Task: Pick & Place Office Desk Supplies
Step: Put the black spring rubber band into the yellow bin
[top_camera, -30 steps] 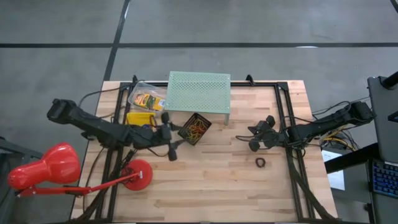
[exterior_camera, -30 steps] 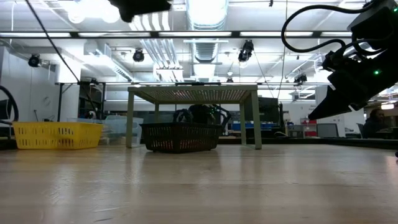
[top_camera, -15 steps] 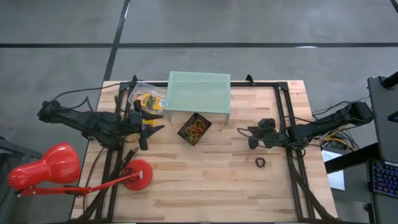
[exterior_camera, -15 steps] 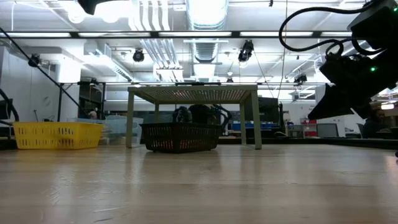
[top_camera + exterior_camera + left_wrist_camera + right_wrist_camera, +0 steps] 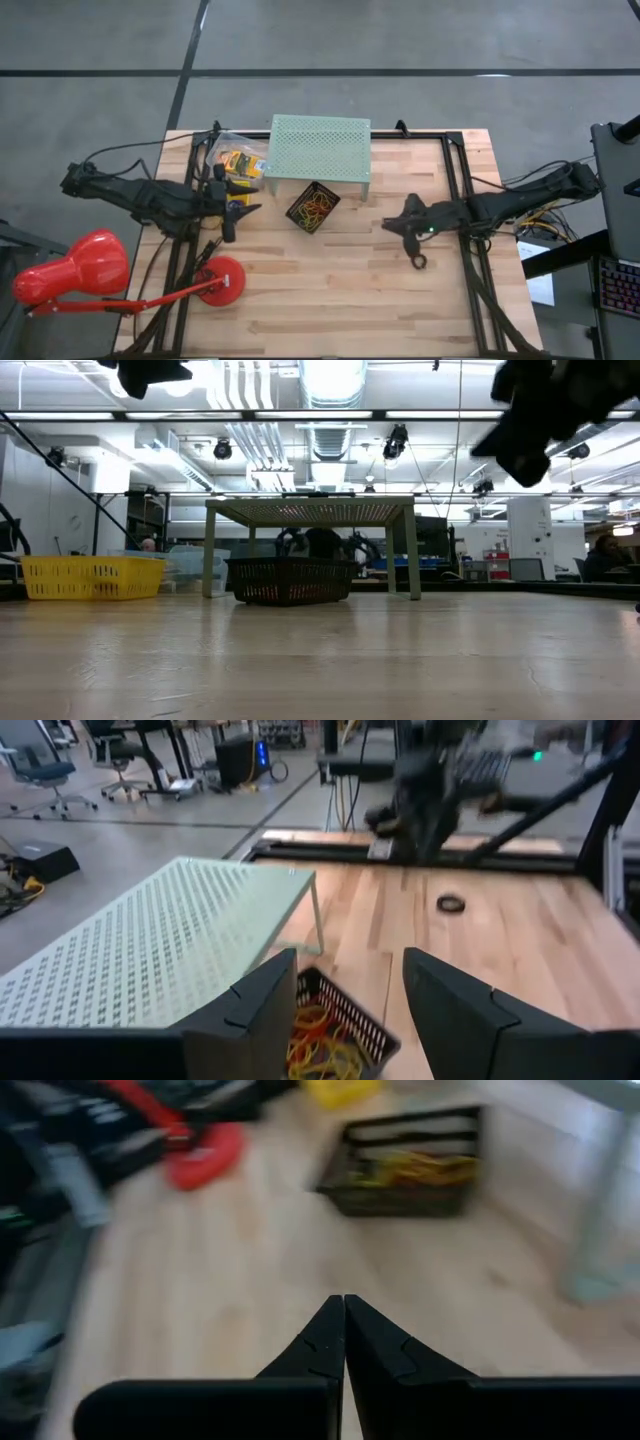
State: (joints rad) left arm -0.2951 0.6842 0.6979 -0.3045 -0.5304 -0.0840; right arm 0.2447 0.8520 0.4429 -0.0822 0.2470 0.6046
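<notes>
A black basket (image 5: 312, 207) holding coloured rubber bands (image 5: 318, 1045) stands on the table in front of the mint-green perforated stand (image 5: 320, 147). A small black ring roll (image 5: 418, 262) lies flat on the wood at the right; the left wrist view shows the ring roll (image 5: 451, 903) too. Yellow-orange printed boxes (image 5: 238, 160) lie in a clear bag at the back left. My left gripper (image 5: 238, 205) hangs open and empty left of the basket. My right gripper (image 5: 392, 226) is shut on nothing, raised above the table between the basket and the ring roll.
A red desk lamp (image 5: 100, 270) stands with its round foot (image 5: 220, 280) on the table's near left corner. A yellow basket (image 5: 90, 577) sits at the left, behind my left arm. Black frame rails (image 5: 460, 190) run along both sides. Bare wood fills the middle and near part.
My left gripper has drawn back from beside the basket toward the table's left edge, staying open, then kept still. My right gripper has risen and tipped up from pointing downward, swinging a little toward the basket, and has stayed shut.
</notes>
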